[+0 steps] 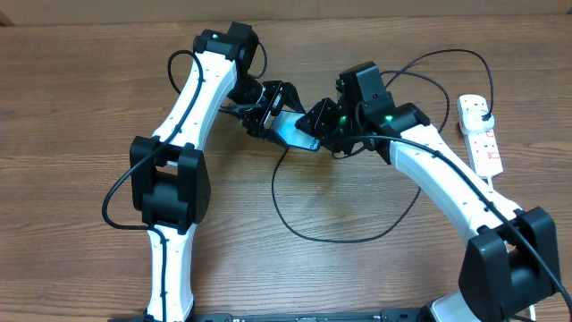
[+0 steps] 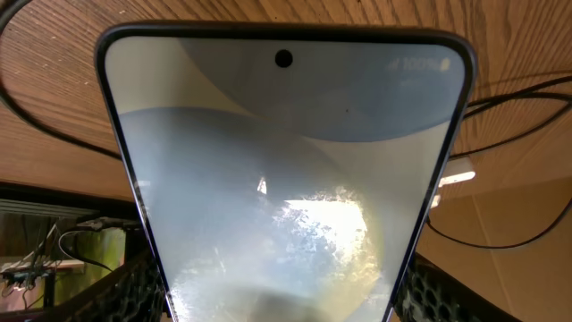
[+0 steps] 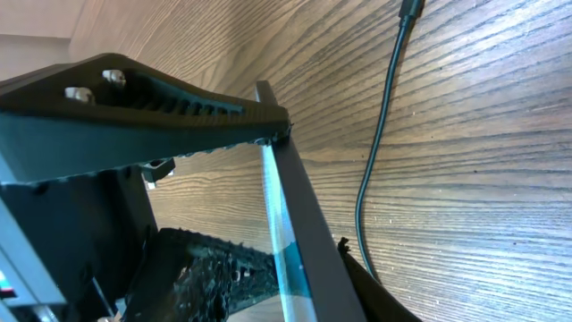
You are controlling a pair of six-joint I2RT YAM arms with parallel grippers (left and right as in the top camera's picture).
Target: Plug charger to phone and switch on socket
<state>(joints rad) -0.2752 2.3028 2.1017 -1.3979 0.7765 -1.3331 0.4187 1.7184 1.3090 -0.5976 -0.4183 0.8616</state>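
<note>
The phone (image 1: 290,131), with a light blue screen, is held above the table in my left gripper. My left gripper (image 1: 271,109) is shut on its far-left end; in the left wrist view the phone's screen (image 2: 286,179) fills the frame between the fingers (image 2: 277,300). My right gripper (image 1: 323,125) is closing on the other end; its wrist view shows the phone (image 3: 288,197) edge-on between its fingers (image 3: 286,282). The charger, a thin black cable (image 1: 340,238), loops on the table below. Its connector tip (image 3: 409,9) lies loose on the wood. The socket (image 1: 480,139) lies at the right.
The black cable arcs from the loop up over the right arm to the far end of the power strip (image 1: 483,109). Its strands also cross the wood behind the phone in the left wrist view (image 2: 54,112). The table's front edge runs along the bottom.
</note>
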